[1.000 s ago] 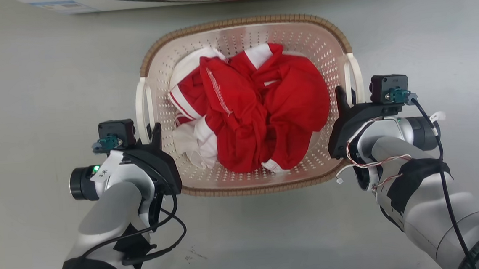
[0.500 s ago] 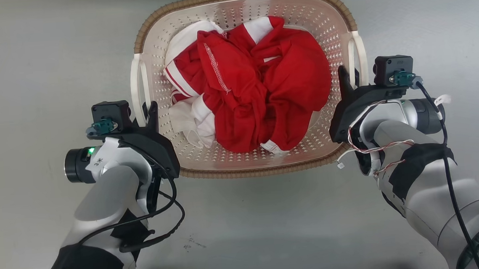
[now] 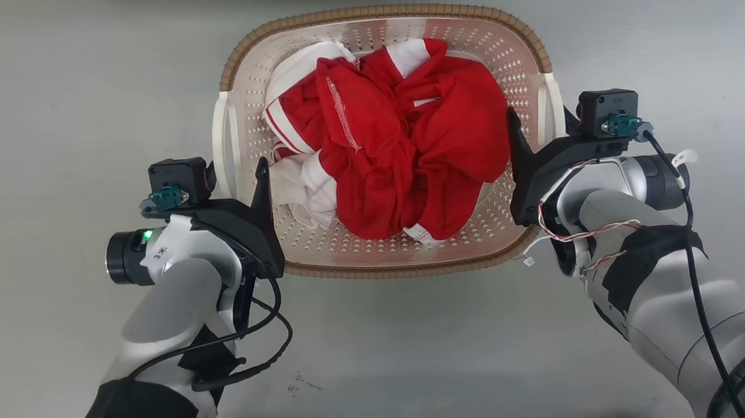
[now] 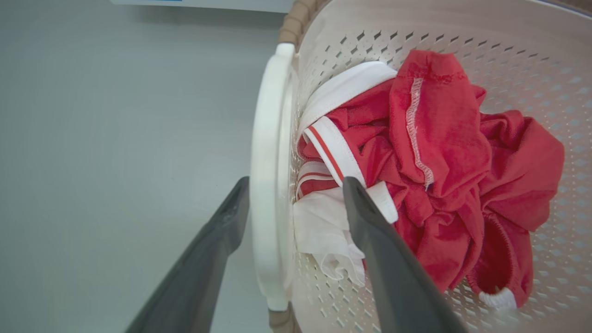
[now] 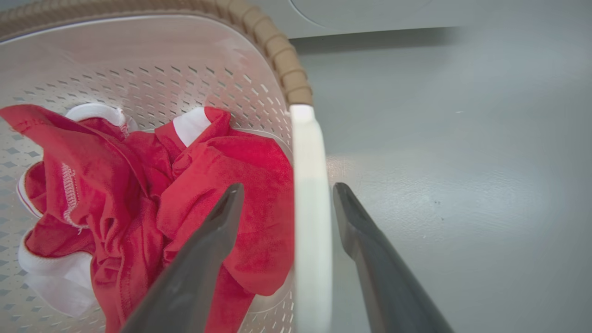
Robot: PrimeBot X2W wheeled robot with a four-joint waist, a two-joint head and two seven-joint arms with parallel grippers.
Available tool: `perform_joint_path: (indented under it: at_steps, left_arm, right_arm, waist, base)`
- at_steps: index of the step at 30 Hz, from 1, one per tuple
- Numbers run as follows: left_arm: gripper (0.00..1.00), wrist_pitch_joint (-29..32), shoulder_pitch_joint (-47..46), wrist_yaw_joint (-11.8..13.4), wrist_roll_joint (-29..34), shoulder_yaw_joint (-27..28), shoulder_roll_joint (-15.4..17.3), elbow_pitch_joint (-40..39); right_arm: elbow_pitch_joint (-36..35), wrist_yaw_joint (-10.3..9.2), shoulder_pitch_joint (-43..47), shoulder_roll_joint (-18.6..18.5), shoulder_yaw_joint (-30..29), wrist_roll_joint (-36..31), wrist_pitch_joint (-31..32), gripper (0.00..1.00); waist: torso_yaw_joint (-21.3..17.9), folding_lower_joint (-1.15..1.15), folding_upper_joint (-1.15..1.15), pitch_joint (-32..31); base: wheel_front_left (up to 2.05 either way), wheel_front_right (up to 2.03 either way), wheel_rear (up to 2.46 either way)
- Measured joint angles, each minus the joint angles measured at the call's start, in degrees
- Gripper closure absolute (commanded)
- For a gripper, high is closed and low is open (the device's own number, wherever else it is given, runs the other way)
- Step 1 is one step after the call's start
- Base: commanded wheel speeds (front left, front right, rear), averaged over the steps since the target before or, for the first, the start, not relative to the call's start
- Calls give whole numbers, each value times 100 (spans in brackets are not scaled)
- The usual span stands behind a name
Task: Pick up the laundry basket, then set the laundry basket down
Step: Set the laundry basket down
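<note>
**Both pincers straddling the side handles after the set-down.** The laundry basket (image 3: 385, 13) is resting on the grey floor (image 3: 45, 127) directly before the robot and is holding a heap of red and white clothes (image 3: 402, 161). The left pincer (image 4: 294, 184) is standing with its jaws apart. One finger is lying outside the left handle (image 4: 266, 175) and the other inside the basket wall, close over a white fold of the clothes; neither is seen pressing the plastic. The right pincer (image 5: 287, 187) is likewise standing apart, its fingers flanking the right handle (image 5: 312, 208) with a gap on each side.

The step in hand appears to be the release that follows the set-down. To do it well, both pincers should be opening together and coming clear of the handles, so that the basket is not being dragged sideways or twisted. The inner left finger should be kept clear of the white cloth, lest it snag the fabric as the hand withdraws. Each handle should be seated deep between the fingers rather than at the tips, since the smooth plastic is probably slippery. Once both pincers are open, the arms should be drawing away from the basket, leaving it on the floor.
</note>
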Motion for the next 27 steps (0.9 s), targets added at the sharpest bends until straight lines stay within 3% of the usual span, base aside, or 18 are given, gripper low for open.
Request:
perform_joint_path:
  at_steps: [13,27]
  left_arm:
    - [0,-29,49,-1,3,76,22,163]
    - [0,-29,450,-25,-9,193,40,222]
  right_arm:
    - [243,0,46,0,-100,-1,-1,0]
    - [268,15,458,3,-260,-2,-1,0]
  waist:
    - [-34,0,0,-426]
    - [-51,0,0,-1376]
  base:
    - [0,0,0]
    - [0,0,0]
